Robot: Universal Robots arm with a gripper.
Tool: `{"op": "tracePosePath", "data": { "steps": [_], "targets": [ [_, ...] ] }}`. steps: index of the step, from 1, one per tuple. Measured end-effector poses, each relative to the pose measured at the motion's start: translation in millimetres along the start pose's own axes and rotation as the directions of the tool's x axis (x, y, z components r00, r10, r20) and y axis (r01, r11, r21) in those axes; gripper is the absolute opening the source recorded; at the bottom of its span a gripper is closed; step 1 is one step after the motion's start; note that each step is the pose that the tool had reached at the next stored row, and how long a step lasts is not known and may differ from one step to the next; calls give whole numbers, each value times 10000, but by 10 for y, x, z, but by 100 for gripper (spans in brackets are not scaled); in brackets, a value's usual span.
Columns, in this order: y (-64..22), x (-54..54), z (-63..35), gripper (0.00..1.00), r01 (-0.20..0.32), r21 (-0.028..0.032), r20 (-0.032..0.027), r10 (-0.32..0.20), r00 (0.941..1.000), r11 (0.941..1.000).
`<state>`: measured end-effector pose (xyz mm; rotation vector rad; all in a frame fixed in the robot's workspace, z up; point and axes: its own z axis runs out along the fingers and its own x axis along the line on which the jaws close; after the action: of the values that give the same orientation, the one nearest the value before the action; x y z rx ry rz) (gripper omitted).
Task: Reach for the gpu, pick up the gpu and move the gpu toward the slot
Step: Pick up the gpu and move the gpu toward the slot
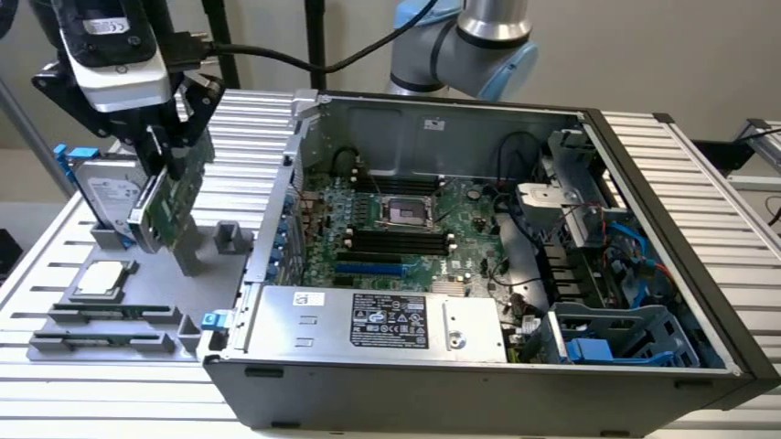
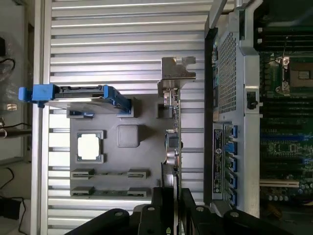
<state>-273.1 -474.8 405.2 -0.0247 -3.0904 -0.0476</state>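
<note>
GPU card [image 1: 167, 203] stands on edge in the end effector [image 2: 172, 196], whose two dark fingers [image 2: 162, 205] pinch its board edge from both sides. In the exterior view the card hangs tilted just above the grey parts tray [image 1: 159, 302], close to that tray's far end, with the arm's wrist housing [image 1: 116, 50] directly over it. In the wrist view its metal end bracket [image 2: 177, 71] points away from the end effector, over the ribbed worktop [image 2: 122, 29].

Just beside the card, toward the exterior view's left, a silver hard drive [image 1: 112, 197] with blue rails stands upright in its tray holder. A processor chip [image 1: 101, 277] lies flat in a square recess nearer the tray's front, and two slim memory sticks [image 1: 108, 314] lie in their cradles at the front edge.

To the exterior view's right of the tray, the open computer case [image 1: 488, 384] lies on the worktop, its green motherboard [image 1: 403, 233] exposed and well apart from the card
</note>
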Motion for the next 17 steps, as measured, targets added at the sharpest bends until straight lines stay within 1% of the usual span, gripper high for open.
{"op": "tracePosePath", "data": {
  "steps": [3,7,9,12,17],
  "targets": [
    [6,-92,-143,26,1,0,-10,-1,10000,10000],
    [12,-259,-331,26,-1,-6,-36,1,10000,10000],
    [14,-350,-405,26,0,-21,-44,0,10000,10000],
    [12,-485,-442,26,2,-59,-44,-2,10000,10000],
    [11,-712,-458,26,8,-166,-46,-9,10000,9999]
  ]
}}
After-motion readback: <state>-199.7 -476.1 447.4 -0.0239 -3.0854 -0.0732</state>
